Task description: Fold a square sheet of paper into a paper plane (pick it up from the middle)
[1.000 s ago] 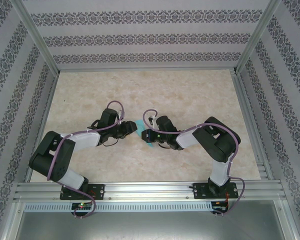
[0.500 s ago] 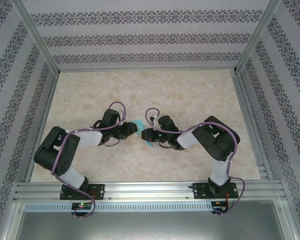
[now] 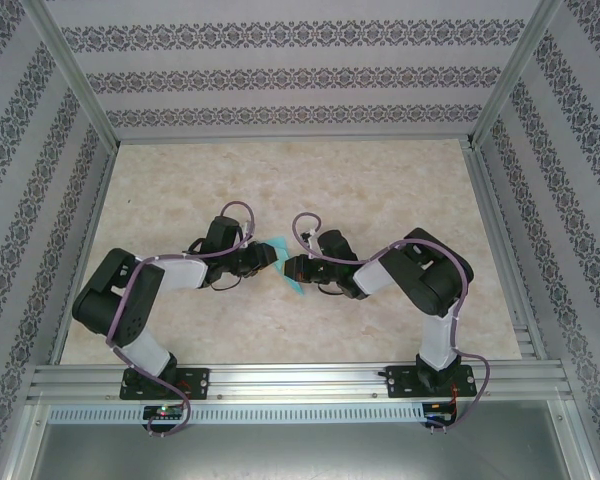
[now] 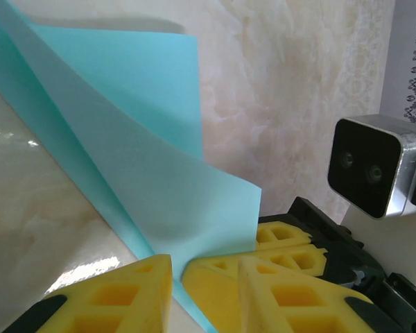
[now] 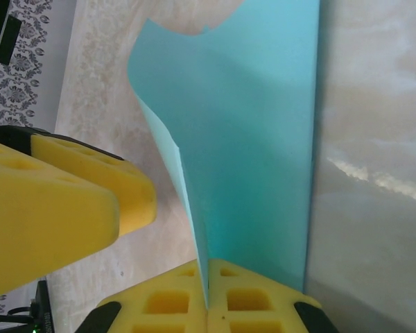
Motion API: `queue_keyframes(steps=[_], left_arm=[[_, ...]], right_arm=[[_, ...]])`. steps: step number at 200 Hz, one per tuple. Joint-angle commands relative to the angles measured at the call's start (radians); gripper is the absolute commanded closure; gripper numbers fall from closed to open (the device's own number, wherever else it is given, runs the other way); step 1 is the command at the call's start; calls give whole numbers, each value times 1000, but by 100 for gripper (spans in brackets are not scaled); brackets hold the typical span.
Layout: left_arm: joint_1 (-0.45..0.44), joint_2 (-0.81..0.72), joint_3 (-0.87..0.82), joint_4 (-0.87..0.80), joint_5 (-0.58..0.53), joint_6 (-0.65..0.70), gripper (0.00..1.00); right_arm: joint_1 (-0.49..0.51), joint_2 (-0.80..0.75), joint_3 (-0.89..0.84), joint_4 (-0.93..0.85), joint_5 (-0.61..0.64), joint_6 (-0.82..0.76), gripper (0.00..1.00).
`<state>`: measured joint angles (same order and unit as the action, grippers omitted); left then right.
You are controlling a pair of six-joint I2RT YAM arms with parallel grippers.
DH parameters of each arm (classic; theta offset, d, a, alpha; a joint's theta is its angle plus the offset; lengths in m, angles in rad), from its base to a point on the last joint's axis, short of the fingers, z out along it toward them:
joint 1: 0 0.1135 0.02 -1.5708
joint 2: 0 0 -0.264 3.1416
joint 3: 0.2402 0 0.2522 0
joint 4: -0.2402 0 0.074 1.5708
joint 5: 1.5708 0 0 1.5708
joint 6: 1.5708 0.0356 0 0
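Observation:
The square sheet of paper is turquoise and lies partly folded at the table's middle, between the two grippers. One flap stands up off the table. My right gripper is shut on the lower edge of that flap; from above the right gripper sits just right of the paper. My left gripper faces it from the left with its yellow fingers a narrow gap apart, and the paper has its folded edge running through that gap. From above, the left gripper almost touches the right one.
The beige marbled table is walled by patterned panels on three sides. An aluminium rail runs along the near edge by the arm bases. The right wrist camera looms close in the left wrist view.
The left gripper has stayed beside the right one at the paper, and its jaws have narrowed. The right gripper has barely moved but has closed tighter.

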<state>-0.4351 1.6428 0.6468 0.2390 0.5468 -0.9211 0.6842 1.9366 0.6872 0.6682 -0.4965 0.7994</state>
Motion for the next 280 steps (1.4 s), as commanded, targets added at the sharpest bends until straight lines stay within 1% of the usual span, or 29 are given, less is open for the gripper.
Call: queue_keyframes(steps=[1, 31, 75, 151, 198, 280], left_arm=[[-11, 23, 33, 60, 31, 8, 69], [-12, 34, 39, 75, 38, 5, 70], [-12, 61, 53, 43, 0, 18, 74], [-12, 102, 66, 9, -40, 35, 82], [-11, 110, 72, -14, -51, 43, 84], [-10, 127, 99, -49, -53, 58, 86]], right_arm=[[-10, 48, 12, -111, 2, -15, 94], [-10, 58, 33, -200, 24, -43, 94], [-9, 70, 56, -267, 36, -57, 94], [-11, 50, 71, -271, 8, -46, 89], [-12, -15, 88, -286, -9, -41, 81], [-12, -116, 103, -383, -15, -61, 76]])
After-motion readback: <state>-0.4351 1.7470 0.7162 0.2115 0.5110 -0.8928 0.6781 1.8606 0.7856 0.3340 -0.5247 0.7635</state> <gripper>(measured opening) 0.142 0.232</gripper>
